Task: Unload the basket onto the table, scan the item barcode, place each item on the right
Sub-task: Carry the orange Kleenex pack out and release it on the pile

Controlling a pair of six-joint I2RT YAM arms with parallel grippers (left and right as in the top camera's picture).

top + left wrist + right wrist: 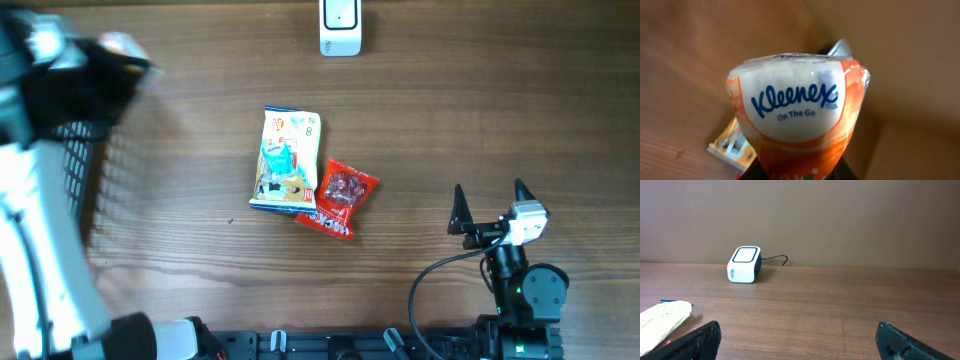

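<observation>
Kleenex pack (pixel 797 107) juts from the left gripper (pixel 798 174) — pinched at its base.

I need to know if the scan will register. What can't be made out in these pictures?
- Barcode of the orange-and-white Kleenex tissue pack: left wrist view shows only its logo face.
- Black mesh basket contents: overhead, blurred, partly covered by the white left arm.
- White box scanner: overhead, cut off by the top edge.

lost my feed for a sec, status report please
Left end effector shut on Kleenex pack, raised. Right end effector open, empty. Scanner at far edge; yellow packet and red packet mid-table, apart from it.
</observation>
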